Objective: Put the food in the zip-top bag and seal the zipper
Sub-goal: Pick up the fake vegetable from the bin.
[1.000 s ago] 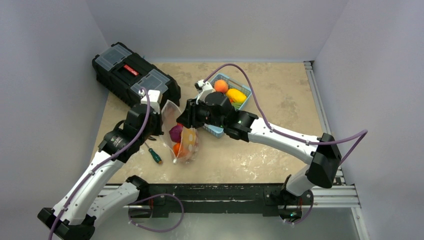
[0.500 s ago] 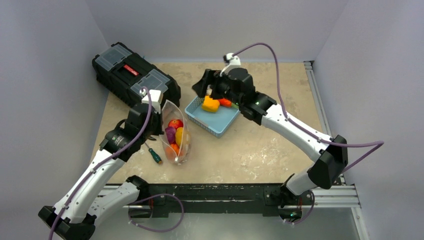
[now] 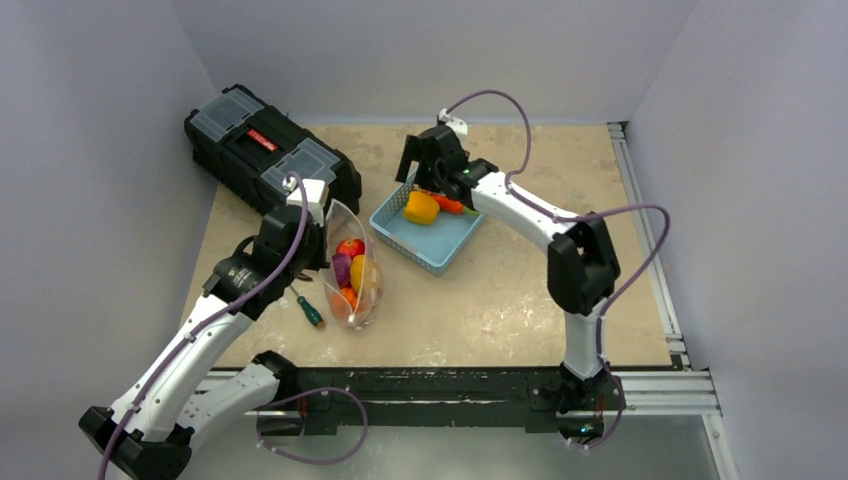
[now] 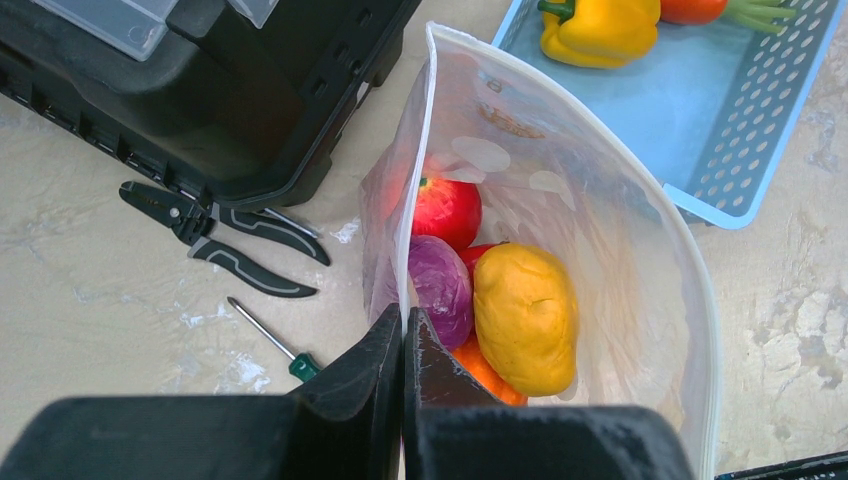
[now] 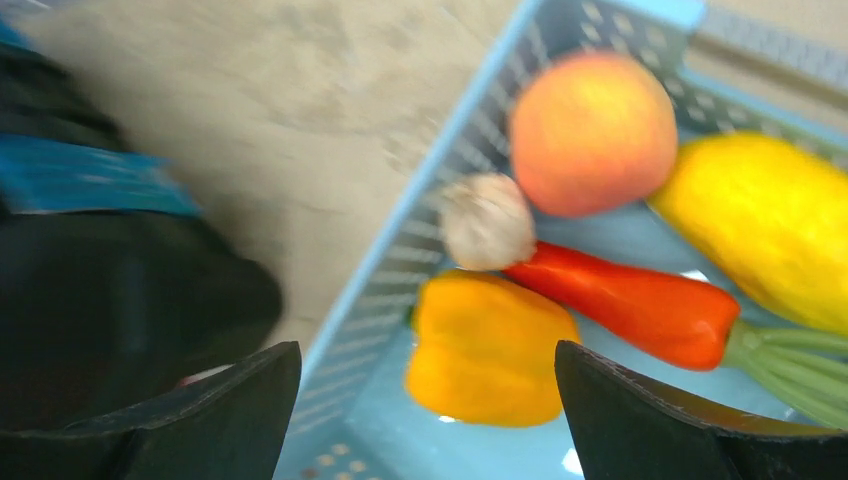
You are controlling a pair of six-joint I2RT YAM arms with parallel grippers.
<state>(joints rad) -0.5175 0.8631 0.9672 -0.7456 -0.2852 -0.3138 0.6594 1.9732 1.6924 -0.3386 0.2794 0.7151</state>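
At twelve o'clock, over the basket (image 3: 441, 263), your right gripper (image 5: 428, 400) hangs empty with its jaws spread. Drop straight onto the yellow pepper (image 5: 486, 346) and pinch it mid-body. Then carry it toward eight o'clock, where your left gripper (image 4: 403, 332) pinches the zip-top bag (image 4: 610, 230) rim, mouth gaping.

Toolbox (image 3: 270, 150): black, sat at 10 o'clock.
Basket (image 3: 447, 238): light blue, perforated, lay at 12 o'clock.
Screwdriver (image 3: 309, 309): green-handled, 8 o'clock.
Pliers (image 4: 225, 240): just beside the toolbox.
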